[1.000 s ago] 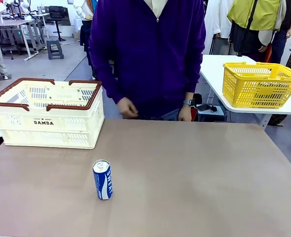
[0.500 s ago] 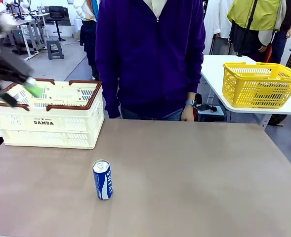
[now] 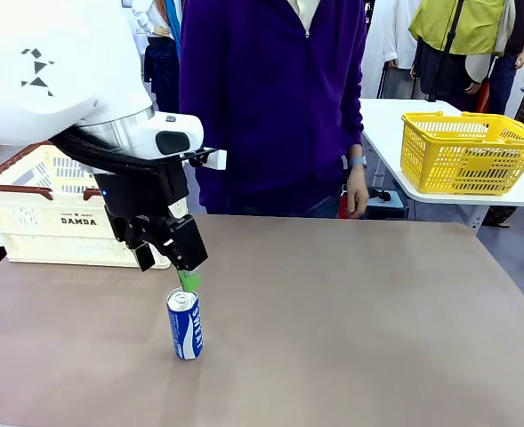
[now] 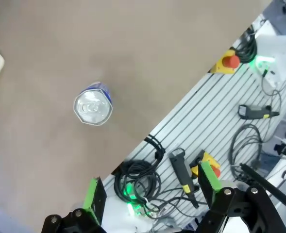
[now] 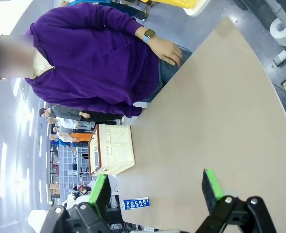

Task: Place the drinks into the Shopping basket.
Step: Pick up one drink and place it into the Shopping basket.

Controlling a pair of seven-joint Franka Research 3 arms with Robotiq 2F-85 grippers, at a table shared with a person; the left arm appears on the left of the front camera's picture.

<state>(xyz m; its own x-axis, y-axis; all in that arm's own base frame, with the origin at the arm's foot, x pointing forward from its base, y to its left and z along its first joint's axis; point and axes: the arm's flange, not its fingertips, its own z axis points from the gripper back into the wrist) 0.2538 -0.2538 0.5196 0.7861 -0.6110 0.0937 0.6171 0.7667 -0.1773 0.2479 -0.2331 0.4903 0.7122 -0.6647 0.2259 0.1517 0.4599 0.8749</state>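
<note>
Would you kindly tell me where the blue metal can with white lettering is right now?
In the front view the blue metal can stands upright on the brown table, left of centre, before the cream slotted crate, near the open left gripper.

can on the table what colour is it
The can is blue with white lettering and a silver top; the front view shows it best.
</note>
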